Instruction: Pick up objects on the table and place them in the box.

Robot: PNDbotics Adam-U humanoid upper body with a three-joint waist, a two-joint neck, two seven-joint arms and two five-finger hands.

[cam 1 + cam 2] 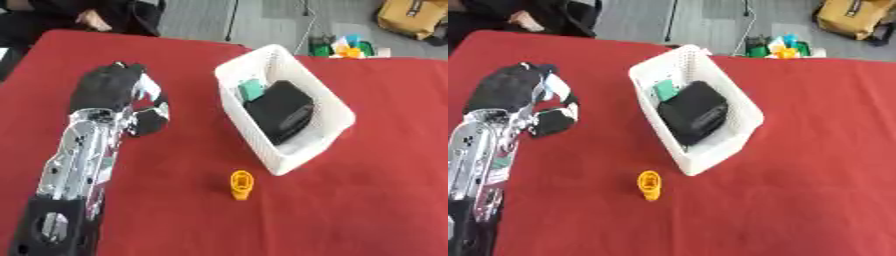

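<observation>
Basket (329, 131) mid-table, yellow piece (241, 184) just beside.

— What have you got on the right eye?

— I see my left hand (514, 95) over the red table (815, 165) at the left, fingers curled, holding nothing I can make out. Right of it sits the white basket (732, 107), with a black case (693, 112) and a green thing (663, 90) inside.

— Anything outside it?

— A small yellow object (650, 184) lies on the cloth just near of the basket's near corner, apart from it.
</observation>
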